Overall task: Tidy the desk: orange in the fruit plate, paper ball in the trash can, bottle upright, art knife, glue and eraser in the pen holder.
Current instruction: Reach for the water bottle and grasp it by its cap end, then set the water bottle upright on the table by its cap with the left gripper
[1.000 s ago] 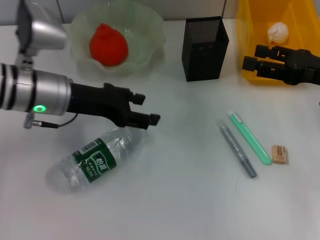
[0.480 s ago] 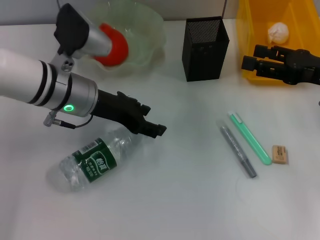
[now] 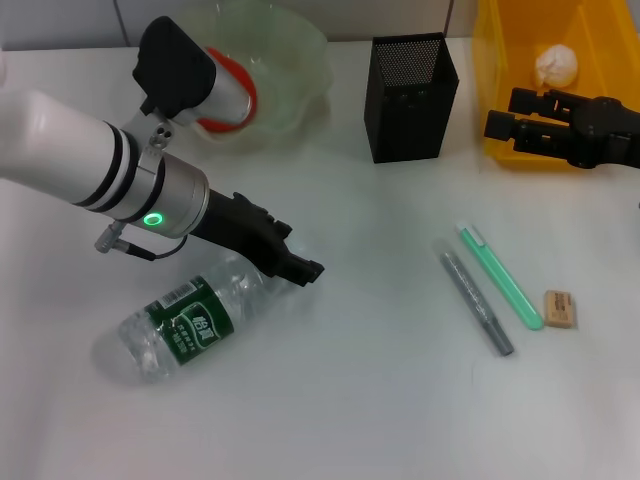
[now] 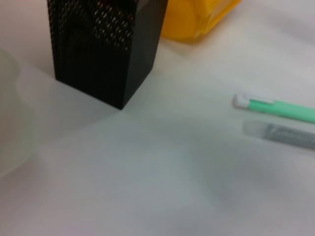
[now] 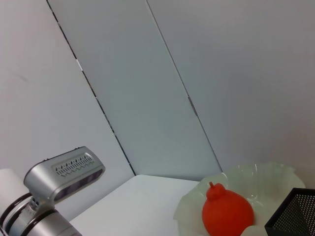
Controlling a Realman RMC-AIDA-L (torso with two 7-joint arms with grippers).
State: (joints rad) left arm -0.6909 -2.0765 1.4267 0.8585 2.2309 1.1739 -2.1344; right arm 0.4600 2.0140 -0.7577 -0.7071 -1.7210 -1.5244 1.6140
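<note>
While unreadable, bottle (image 3: 190,322) label green-white

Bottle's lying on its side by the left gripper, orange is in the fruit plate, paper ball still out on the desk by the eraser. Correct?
Not quite: the paper ball is not on the desk. The head view shows it inside the trash can, behind the right gripper. The rest holds: the bottle lies on its side at the left gripper, and the orange sits in the fruit plate. The eraser lies alone beside the pens.
</note>
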